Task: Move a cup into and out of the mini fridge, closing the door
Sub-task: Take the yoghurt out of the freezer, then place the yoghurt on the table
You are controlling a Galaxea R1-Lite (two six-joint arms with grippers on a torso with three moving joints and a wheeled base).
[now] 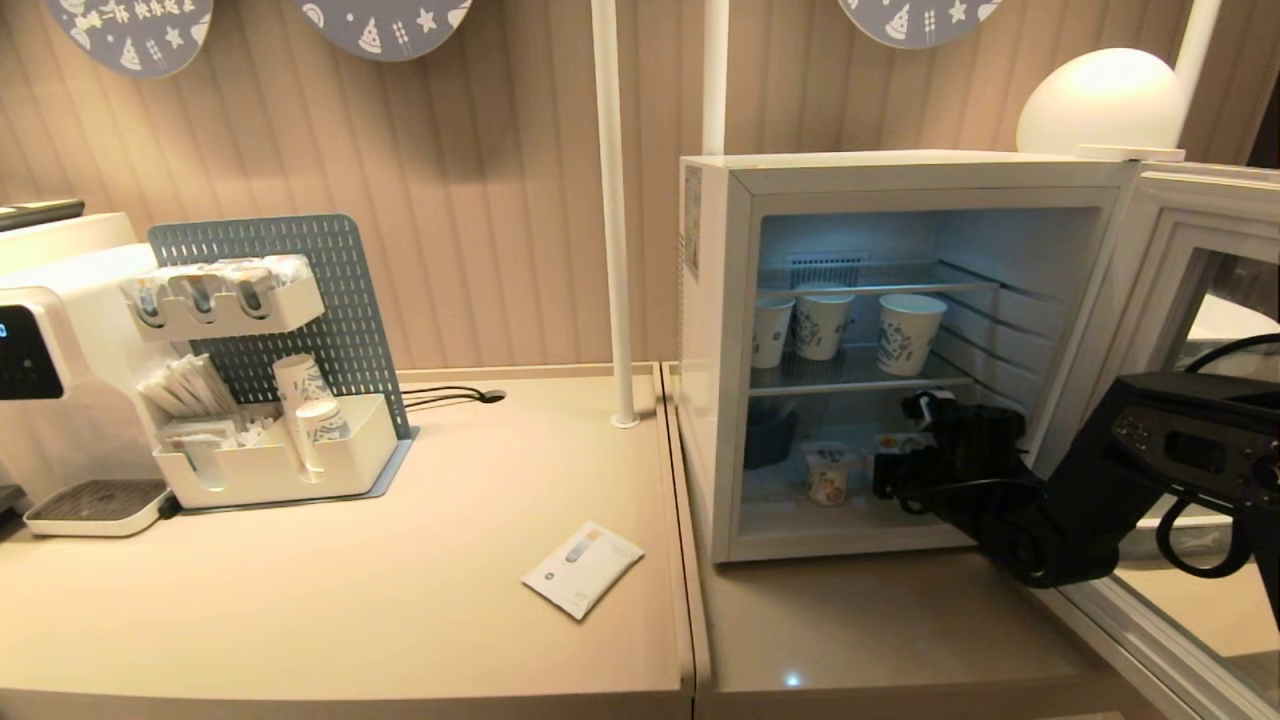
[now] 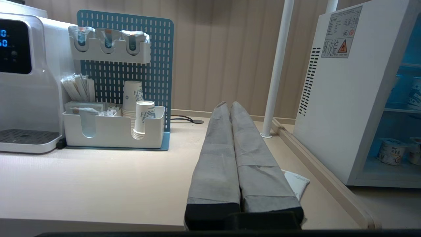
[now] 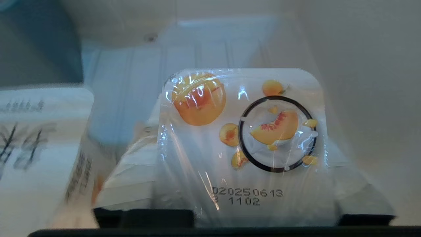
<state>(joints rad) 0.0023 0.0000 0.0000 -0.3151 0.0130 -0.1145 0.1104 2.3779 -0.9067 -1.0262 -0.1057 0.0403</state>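
Observation:
The mini fridge [image 1: 718,350] stands on the counter with its door [image 1: 1165,260] swung wide open to the right. My right gripper [image 1: 890,472] reaches into the bottom compartment. In the right wrist view the cup [image 3: 243,138], a white yogurt cup with a peach-printed foil lid, fills the gap of the right gripper [image 3: 240,141]. The pale fingers [image 3: 131,171] are closing on its two sides. In the head view the cup [image 1: 893,441] barely peeks out behind the black hand. My left gripper [image 2: 228,104] hovers parked over the left counter, shut and empty.
Three paper cups [image 1: 910,330] stand on the middle wire shelf. A second yogurt cup [image 1: 828,475] and a dark tub [image 1: 770,435] share the fridge floor. A sachet [image 1: 582,567], a cup organiser [image 1: 300,440], a coffee machine [image 1: 50,360] and a white pole [image 1: 612,210] occupy the counter.

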